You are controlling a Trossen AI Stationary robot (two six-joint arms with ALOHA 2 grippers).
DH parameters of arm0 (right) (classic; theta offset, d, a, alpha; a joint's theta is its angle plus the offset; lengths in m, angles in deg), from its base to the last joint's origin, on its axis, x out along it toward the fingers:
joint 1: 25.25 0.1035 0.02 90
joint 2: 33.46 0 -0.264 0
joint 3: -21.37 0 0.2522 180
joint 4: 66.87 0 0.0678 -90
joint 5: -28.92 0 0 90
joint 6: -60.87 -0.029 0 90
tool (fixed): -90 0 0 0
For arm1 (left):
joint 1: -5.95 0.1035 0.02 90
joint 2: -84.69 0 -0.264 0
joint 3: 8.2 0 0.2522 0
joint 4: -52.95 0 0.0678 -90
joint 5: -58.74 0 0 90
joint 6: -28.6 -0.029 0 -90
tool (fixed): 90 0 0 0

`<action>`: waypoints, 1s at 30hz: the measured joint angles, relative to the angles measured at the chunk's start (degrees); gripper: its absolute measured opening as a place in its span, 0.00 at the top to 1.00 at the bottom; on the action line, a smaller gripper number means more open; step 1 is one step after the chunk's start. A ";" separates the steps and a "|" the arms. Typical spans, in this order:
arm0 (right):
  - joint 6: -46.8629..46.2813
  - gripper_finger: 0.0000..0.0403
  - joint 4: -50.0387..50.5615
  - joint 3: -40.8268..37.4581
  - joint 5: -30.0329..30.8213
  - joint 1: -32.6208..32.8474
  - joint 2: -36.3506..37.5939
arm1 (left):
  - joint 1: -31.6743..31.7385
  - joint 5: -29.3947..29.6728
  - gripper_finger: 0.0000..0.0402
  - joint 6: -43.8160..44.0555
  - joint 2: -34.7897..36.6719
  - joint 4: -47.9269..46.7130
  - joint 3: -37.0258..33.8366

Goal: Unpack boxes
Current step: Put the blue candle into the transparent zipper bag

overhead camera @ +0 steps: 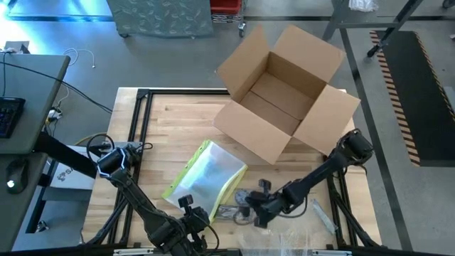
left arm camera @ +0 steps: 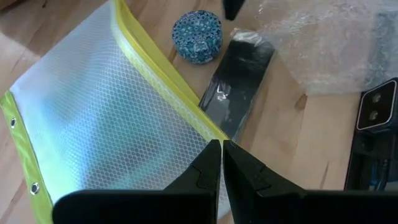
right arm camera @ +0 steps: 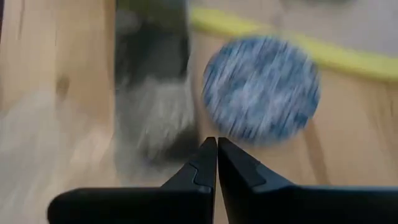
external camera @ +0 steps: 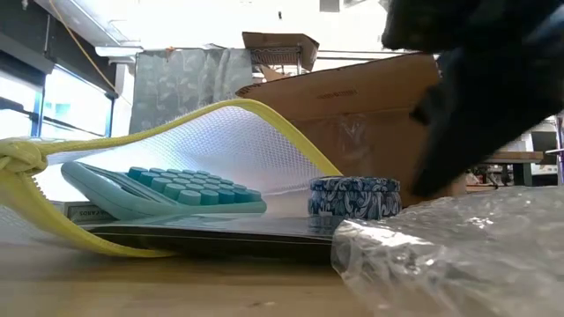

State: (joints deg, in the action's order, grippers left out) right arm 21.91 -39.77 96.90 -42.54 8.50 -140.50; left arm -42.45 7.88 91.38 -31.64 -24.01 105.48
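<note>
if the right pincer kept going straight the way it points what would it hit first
Probably the round blue patterned tin, lying just ahead of the shut right pincer, slightly off-line; depth is unclear.

L arm comes in from the front-left corner of the surface, elbow bent, its hand (left arm camera: 221, 163) raised near the front edge w/ both fingers pressed together, nothing between them. R arm reaches in from the right side, forearm angled down toward the front-middle, its hand (right arm camera: 216, 163) also fully closed & empty, tips just above the surface. The two hands sit near each other at the front, L one nearer the edge.
</note>
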 joint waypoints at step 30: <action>-11.80 1.00 2.03 -6.24 15.82 -6.14 8.31 | -0.04 -1.04 1.00 0.00 0.00 0.02 0.00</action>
State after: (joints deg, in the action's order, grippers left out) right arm 10.10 -37.74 90.66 -26.72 2.36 -132.20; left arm -42.49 6.85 91.38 -31.64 -23.99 105.48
